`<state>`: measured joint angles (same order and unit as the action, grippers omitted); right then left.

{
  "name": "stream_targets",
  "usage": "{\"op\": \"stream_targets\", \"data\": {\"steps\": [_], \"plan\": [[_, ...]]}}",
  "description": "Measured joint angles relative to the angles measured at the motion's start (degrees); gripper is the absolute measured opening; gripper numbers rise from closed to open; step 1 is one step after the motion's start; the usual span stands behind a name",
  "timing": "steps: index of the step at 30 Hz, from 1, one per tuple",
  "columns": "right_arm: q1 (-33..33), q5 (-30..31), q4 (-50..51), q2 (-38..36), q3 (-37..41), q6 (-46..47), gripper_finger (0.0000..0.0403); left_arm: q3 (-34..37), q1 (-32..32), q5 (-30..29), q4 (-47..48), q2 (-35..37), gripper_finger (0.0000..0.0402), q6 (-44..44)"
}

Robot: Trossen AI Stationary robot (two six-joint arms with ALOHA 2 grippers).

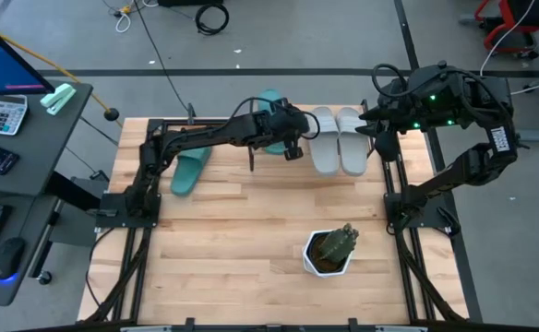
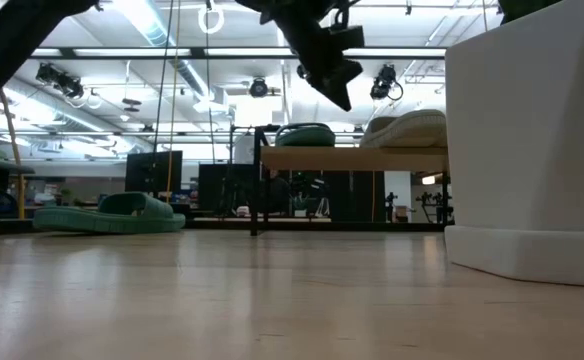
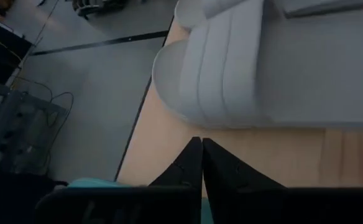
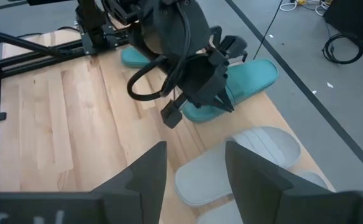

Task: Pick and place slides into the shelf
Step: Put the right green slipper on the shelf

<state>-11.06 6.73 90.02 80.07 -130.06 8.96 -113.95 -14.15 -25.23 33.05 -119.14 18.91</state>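
One teal slide (image 1: 185, 171) lies flat on the table at left, off the shelf (image 2: 352, 158). It appears light and pliable; the strap edge or sidewall looks the best hold. The left gripper (image 1: 293, 148), fingers pressed together and empty, hangs by the shelved teal slide (image 1: 271, 100). The grey pair (image 1: 338, 140) sits beside it. The right gripper (image 4: 194, 163) waits at the shelf's right end, fingers spread, empty.

The slides were in two colours: a teal-green one (image 1: 189, 171) lay on the pale, banded wooden tabletop (image 1: 251, 240), another teal-green one (image 4: 243, 84) sat on the light wood shelf (image 2: 352, 158), and beside it a light grey pair (image 1: 336, 140) with ridged straps. Both arms were black. A white pot (image 1: 328, 258) held a dark green plant.
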Motion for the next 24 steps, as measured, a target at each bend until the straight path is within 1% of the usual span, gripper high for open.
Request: {"op": "stream_targets", "data": {"steps": [6, 13, 20, 24], "plan": [[0.0, 0.0, 0.0, 0.0, 0.0, 0.0, 0.0170, -0.1, 0.1, 2.4, -0.1, -0.5, 0.0020, 1.8], [0.0, 0.0, 0.0, 0.0, 0.0, 0.5, 0.0170, 0.0, -0.1, 2.5, 0.5, -0.9, 0.0029, 1.9], [0.0, 0.0, 0.0, 0.0, 0.0, 0.5, 0.0170, 0.0, -0.8, 2.4, 6.0, -0.9, 0.0019, 1.9], [0.0, 0.0, 0.0, 0.0, 0.0, 0.5, 0.0170, 0.0, -0.8, 2.4, 6.2, -0.9, 0.0020, 1.9]]}}
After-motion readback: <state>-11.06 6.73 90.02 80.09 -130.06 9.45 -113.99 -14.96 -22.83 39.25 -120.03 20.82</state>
